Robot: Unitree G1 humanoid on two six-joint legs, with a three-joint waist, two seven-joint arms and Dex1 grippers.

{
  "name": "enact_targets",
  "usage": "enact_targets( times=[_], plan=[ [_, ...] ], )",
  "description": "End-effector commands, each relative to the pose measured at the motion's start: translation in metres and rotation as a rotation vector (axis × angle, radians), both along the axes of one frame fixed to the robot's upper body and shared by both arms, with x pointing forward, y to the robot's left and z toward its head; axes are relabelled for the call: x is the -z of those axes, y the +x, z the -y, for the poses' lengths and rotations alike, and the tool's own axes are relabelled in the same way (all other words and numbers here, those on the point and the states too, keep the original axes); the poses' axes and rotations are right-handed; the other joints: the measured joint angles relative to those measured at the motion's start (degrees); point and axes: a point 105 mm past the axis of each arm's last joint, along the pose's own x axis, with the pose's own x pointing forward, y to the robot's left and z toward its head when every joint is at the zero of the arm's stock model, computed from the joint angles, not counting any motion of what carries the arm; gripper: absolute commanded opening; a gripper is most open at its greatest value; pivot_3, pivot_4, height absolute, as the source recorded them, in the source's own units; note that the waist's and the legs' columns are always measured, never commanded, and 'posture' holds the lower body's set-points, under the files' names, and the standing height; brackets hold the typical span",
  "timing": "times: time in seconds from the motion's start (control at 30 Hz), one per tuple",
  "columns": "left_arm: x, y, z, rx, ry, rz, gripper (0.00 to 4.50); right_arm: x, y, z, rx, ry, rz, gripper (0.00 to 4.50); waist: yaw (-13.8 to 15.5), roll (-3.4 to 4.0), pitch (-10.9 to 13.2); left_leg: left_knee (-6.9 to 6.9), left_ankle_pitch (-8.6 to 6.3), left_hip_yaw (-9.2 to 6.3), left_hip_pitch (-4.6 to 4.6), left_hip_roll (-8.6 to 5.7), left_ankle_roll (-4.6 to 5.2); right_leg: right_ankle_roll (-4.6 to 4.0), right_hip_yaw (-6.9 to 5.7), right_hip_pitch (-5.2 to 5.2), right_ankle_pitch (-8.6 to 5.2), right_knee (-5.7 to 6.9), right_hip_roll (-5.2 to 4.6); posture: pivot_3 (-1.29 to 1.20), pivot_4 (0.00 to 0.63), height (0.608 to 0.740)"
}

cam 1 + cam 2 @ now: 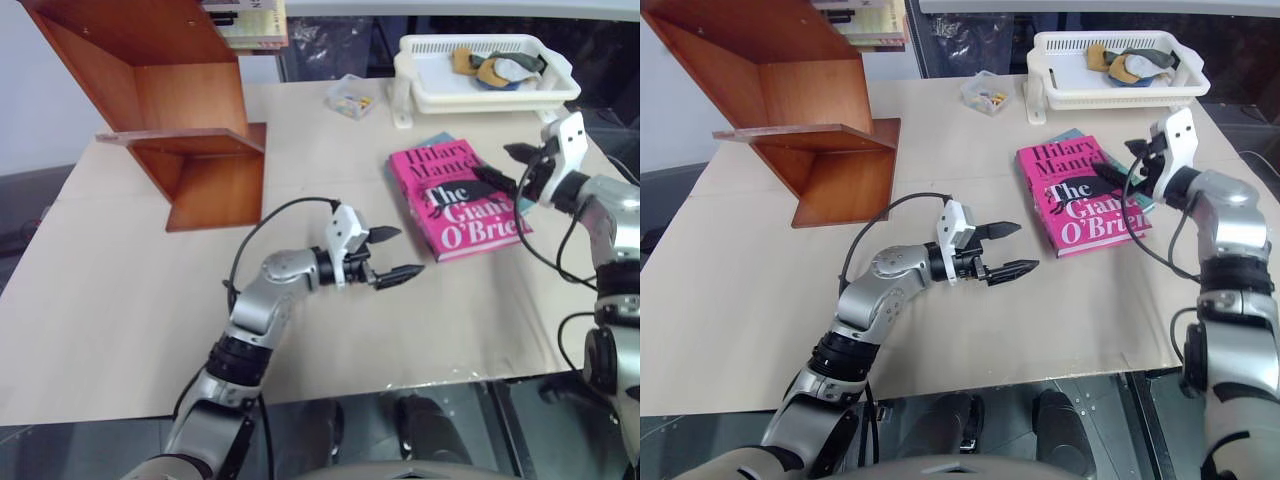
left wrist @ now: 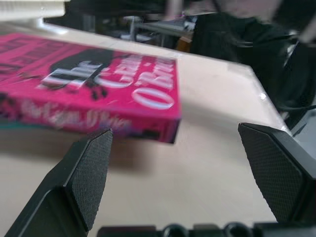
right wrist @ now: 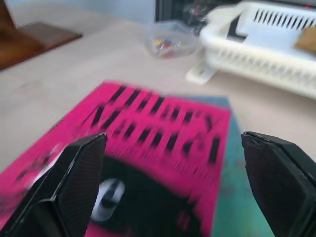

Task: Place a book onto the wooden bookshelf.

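Book [image 1: 455, 203] flat on table [image 1: 120, 330], both grippers' fingers spread wide, holding nothing.

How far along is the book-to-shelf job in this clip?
Nothing is done yet: the pink book lies flat on the table, on top of a teal book, apart from the wooden bookshelf. In hand: both grippers are open beside the book, the right gripper over its right edge, the left gripper level near its spine. Left: grasp, lift, carry, place.

table [image 1: 150, 330]: beige top, fills foreground | wall [image 1: 20, 90]: pale, left | floor [image 1: 20, 200]: grey
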Motion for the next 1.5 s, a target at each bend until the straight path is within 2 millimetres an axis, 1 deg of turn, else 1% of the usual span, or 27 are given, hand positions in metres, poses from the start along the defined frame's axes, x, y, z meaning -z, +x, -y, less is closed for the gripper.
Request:
enact_targets(
  times=[0.03, 0.07, 0.2, 0.33, 0.43, 0.57, 0.67, 0.7, 0.73, 0.77, 0.8, 0.87, 0.93, 1.0, 1.13, 1.17, 1.23, 1.3, 1.43, 1.5],
  plan=[
    [-0.015, 0.006, -0.009, -0.031, -0.016, 0.051, 4.49, -0.022, -0.028, -0.001, -0.054, -0.023, 0.046, 4.47, 0.08, 0.01, 0.00, 0.00, 0.00, 0.00, 0.00, 0.00, 0.00, 0.00, 0.00, -0.01, 0.00, 0.01, 0.00, 0.00, 0.150, 0.740],
    [-0.016, 0.008, -0.011, -0.038, -0.014, 0.055, 4.49, -0.022, -0.033, 0.002, -0.045, -0.021, 0.042, 4.47, 0.07, 0.00, 0.00, -0.02, 0.00, -0.01, -0.01, 0.00, 0.00, 0.00, 0.00, -0.04, 0.00, 0.03, 0.00, 0.00, 0.150, 0.740],
    [-0.016, 0.011, -0.017, -0.059, -0.010, 0.059, 4.49, -0.025, -0.056, 0.029, 0.051, 0.007, 0.025, 4.47, 0.17, 0.01, 0.00, 0.00, 0.00, 0.02, 0.00, -0.02, 0.01, 0.00, 0.00, -0.02, 0.00, 0.03, 0.01, 0.00, 0.150, 0.740],
    [-0.016, 0.012, -0.020, -0.076, -0.010, 0.057, 4.49, -0.019, -0.083, 0.037, 0.020, 0.045, -0.030, 4.47, 0.44, 0.00, 0.00, -0.01, -0.01, -0.01, 0.00, -0.02, 0.01, 0.00, -0.01, -0.01, 0.00, 0.02, -0.01, 0.00, 0.150, 0.740],
    [-0.016, 0.013, -0.023, -0.089, -0.007, 0.059, 4.49, -0.003, -0.107, 0.040, -0.036, 0.065, -0.108, 4.47, 0.59, -0.01, 0.01, -0.01, -0.04, -0.01, 0.01, 0.00, 0.06, 0.00, -0.02, 0.03, 0.00, 0.02, -0.03, 0.00, 0.150, 0.740],
    [-0.017, 0.017, -0.028, -0.106, 0.004, 0.064, 4.49, 0.019, -0.123, 0.045, -0.054, 0.069, -0.192, 4.47, 0.47, 0.00, 0.00, 0.02, -0.14, 0.04, 0.12, 0.00, 0.24, 0.01, 0.00, 0.13, 0.00, 0.02, 0.02, 0.00, 0.150, 0.740],
    [-0.016, 0.018, -0.031, -0.115, 0.011, 0.067, 4.49, 0.034, -0.132, 0.044, -0.064, 0.059, -0.242, 4.47, 0.38, 0.00, 0.00, 0.04, -0.14, 0.02, 0.16, 0.01, 0.25, 0.02, -0.02, 0.16, 0.01, 0.05, 0.05, 0.00, 0.150, 0.740],
    [-0.017, 0.019, -0.033, -0.123, 0.013, 0.069, 4.49, 0.052, -0.133, 0.044, -0.046, 0.012, -0.279, 4.47, 0.38, -0.01, 0.00, 0.05, -0.14, 0.03, 0.17, 0.01, 0.25, 0.02, -0.01, 0.15, 0.00, 0.08, 0.06, 0.00, 0.150, 0.740],
    [-0.018, 0.020, -0.034, -0.129, 0.013, 0.070, 4.49, 0.065, -0.134, 0.044, -0.036, -0.025, -0.305, 4.47, 0.41, -0.02, -0.01, 0.05, -0.14, 0.02, 0.18, 0.01, 0.25, 0.02, -0.01, 0.16, 0.00, 0.09, 0.07, 0.00, 0.150, 0.740],
    [-0.018, 0.020, -0.036, -0.135, 0.013, 0.071, 4.49, 0.078, -0.134, 0.042, -0.034, -0.057, -0.308, 4.47, 0.42, -0.03, -0.01, 0.05, -0.14, 0.01, 0.19, 0.02, 0.24, 0.02, -0.03, 0.17, 0.00, 0.09, 0.08, 0.00, 0.150, 0.740],
    [-0.018, 0.021, -0.036, -0.141, 0.013, 0.071, 4.49, 0.085, -0.131, 0.037, -0.030, -0.053, -0.273, 4.47, 0.35, -0.08, -0.03, 0.05, -0.14, 0.00, 0.19, 0.02, 0.24, 0.02, -0.04, 0.17, 0.00, 0.09, 0.08, 0.00, 0.150, 0.740],
    [-0.018, 0.021, -0.037, -0.147, 0.011, 0.072, 4.49, 0.090, -0.120, 0.028, 0.006, 0.014, -0.189, 4.47, 0.10, -0.07, -0.03, 0.07, -0.06, 0.02, 0.20, 0.06, 0.10, 0.02, -0.02, 0.16, 0.00, 0.10, 0.13, 0.00, 0.150, 0.740],
    [-0.018, 0.021, -0.038, -0.152, 0.008, 0.073, 4.49, 0.094, -0.114, 0.023, 0.040, 0.047, -0.141, 4.47, 0.04, -0.03, -0.03, 0.08, -0.01, 0.04, 0.22, 0.05, 0.01, 0.02, 0.01, 0.16, 0.00, 0.14, 0.11, 0.00, 0.150, 0.740],
    [-0.018, 0.020, -0.038, -0.155, 0.009, 0.075, 4.49, 0.098, -0.113, 0.020, 0.034, 0.044, -0.118, 4.47, 0.12, -0.03, -0.03, 0.08, 0.00, 0.05, 0.22, 0.01, 0.00, 0.02, 0.02, 0.15, 0.00, 0.17, 0.09, 0.00, 0.150, 0.740],
    [-0.018, 0.021, -0.040, -0.161, 0.014, 0.076, 4.49, 0.105, -0.107, 0.020, 0.057, 0.059, -0.101, 4.47, 0.37, -0.04, -0.03, 0.09, 0.00, 0.02, 0.21, -0.02, -0.01, 0.02, -0.01, 0.16, 0.00, 0.15, 0.09, 0.00, 0.150, 0.740],
    [-0.018, 0.021, -0.040, -0.161, 0.016, 0.077, 4.49, 0.106, -0.105, 0.022, 0.072, 0.057, -0.098, 4.47, 0.34, -0.04, -0.02, 0.09, 0.01, 0.00, 0.21, -0.01, -0.01, 0.01, -0.02, 0.16, 0.00, 0.15, 0.10, 0.00, 0.150, 0.740],
    [-0.018, 0.022, -0.040, -0.162, 0.018, 0.079, 4.49, 0.110, -0.101, 0.033, 0.115, 0.030, -0.099, 4.47, 0.32, -0.03, -0.03, 0.09, 0.01, 0.01, 0.21, 0.00, -0.01, 0.01, -0.02, 0.16, 0.00, 0.15, 0.10, 0.00, 0.150, 0.740],
    [-0.019, 0.022, -0.041, -0.166, 0.016, 0.082, 4.49, 0.110, -0.095, 0.053, 0.196, -0.016, -0.095, 4.47, 0.32, -0.02, -0.03, 0.09, 0.01, 0.01, 0.21, 0.00, -0.01, 0.01, -0.02, 0.16, 0.00, 0.15, 0.10, 0.00, 0.150, 0.740],
    [-0.018, 0.023, -0.040, -0.169, 0.014, 0.085, 4.49, 0.103, -0.085, 0.085, 0.313, -0.099, -0.060, 4.47, 0.25, -0.03, -0.03, 0.10, 0.01, 0.06, 0.23, -0.04, -0.01, 0.01, 0.02, 0.17, 0.00, 0.16, 0.09, 0.00, 0.150, 0.740],
    [-0.018, 0.024, -0.039, -0.169, 0.013, 0.085, 4.49, 0.099, -0.078, 0.093, 0.354, -0.123, -0.037, 4.47, 0.25, -0.03, -0.03, 0.09, 0.01, 0.04, 0.23, -0.03, -0.01, 0.01, 0.00, 0.17, 0.00, 0.15, 0.10, 0.00, 0.150, 0.740]
  ],
)
